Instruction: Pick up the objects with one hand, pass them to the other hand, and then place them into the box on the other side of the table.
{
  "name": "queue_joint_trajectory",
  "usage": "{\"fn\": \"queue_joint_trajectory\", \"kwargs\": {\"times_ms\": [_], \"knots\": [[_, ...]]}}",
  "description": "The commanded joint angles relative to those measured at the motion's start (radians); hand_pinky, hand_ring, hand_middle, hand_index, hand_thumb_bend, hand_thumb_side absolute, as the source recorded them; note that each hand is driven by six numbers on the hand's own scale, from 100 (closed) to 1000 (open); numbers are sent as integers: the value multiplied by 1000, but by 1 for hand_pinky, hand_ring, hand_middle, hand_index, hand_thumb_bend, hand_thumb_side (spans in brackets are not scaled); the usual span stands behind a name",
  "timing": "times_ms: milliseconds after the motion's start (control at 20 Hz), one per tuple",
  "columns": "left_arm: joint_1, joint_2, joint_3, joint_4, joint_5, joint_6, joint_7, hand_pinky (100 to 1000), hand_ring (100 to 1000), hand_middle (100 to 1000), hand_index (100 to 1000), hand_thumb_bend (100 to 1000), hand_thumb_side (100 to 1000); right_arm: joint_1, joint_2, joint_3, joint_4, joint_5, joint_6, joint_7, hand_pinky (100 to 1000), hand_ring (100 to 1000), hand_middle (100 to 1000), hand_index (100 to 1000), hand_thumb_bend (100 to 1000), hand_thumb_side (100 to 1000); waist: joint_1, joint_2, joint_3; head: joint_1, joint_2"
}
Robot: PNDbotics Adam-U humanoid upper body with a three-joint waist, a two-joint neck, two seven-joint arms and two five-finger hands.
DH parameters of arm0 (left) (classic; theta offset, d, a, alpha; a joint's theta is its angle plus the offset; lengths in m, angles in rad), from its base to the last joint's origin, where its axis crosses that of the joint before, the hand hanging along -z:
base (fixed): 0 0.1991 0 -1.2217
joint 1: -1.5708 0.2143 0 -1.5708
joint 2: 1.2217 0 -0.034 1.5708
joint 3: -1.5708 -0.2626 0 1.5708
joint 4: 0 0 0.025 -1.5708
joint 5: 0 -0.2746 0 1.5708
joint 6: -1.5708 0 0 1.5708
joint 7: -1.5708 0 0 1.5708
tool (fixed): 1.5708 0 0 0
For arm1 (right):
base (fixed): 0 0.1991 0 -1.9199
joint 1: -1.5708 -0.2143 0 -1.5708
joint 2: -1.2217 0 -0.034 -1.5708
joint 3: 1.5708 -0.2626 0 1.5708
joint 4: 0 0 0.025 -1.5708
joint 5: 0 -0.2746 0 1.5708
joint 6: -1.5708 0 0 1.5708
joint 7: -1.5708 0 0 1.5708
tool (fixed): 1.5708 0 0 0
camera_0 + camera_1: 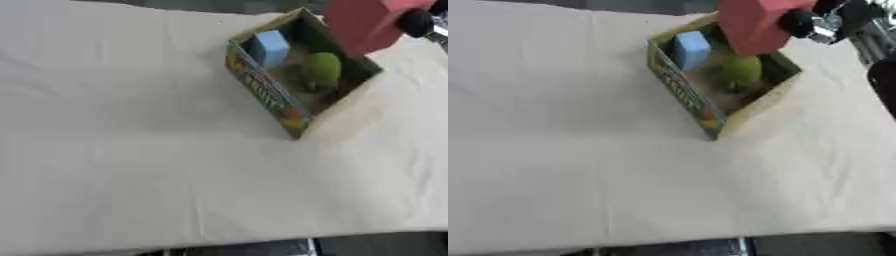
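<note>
Cardboard box (262,90) with a printed, colourful front wall stands on the cloth-covered surface (131,175), turned askew, at about one o'clock from the middle of the view. Inside it, a light blue block (269,47) leans against the wall at the box's ten o'clock corner, and a green rounded object (321,70) lies near the middle of the box floor, just beside the block but apart from it.

A red block (754,22) hangs above the far rim of the box, at its twelve to one o'clock side, tilted and overlapping the green object in the right eye view. The right robot hand (820,20) comes in from the upper right corner; a black fingertip presses against the red block's right face, so the block is pinched in this robot hand, though the rest of the fingers are cut off by the picture edge. A dark part of the arm shows at the right edge at three o'clock. The left robot hand appears in neither view.
</note>
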Motion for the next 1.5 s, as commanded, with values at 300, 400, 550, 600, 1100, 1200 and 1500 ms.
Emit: {"fn": "queue_joint_trajectory", "kwargs": {"times_ms": [300,400,550,600,1100,1200,1500], "knots": [[5,35,18,-59,37,-6,-18,615,566,644,792,100,707,-62,-53,1,218,92,-76,-29,881,1000,414,822,100,201,-5,17,43,-44,-16],[7,30,21,-63,39,-9,-20,614,564,641,791,100,707,-73,-51,3,270,122,-98,-38,880,1000,414,821,100,198,-7,17,53,-53,-18],[17,23,28,-61,37,-8,-16,612,563,641,790,100,718,-81,-39,2,333,178,-116,-53,883,1000,414,826,100,199,-9,18,61,-65,-21],[22,20,31,-61,36,-8,-14,611,563,640,789,100,719,-80,-33,2,353,198,-119,-57,884,1000,415,827,100,197,-11,19,63,-71,-28],[31,6,40,-77,19,-8,1,613,568,644,789,100,716,-73,-5,21,433,341,-183,-89,886,1000,421,835,100,198,-11,31,70,-118,-98],[30,5,41,-78,17,-8,2,613,568,645,789,100,717,-71,-2,22,436,352,-184,-90,888,1000,421,837,100,198,-11,34,69,-125,-102],[26,2,39,-81,8,-12,0,614,570,646,790,100,713,-70,5,26,436,377,-190,-74,892,1000,430,845,100,198,-10,42,70,-129,-95]]}}
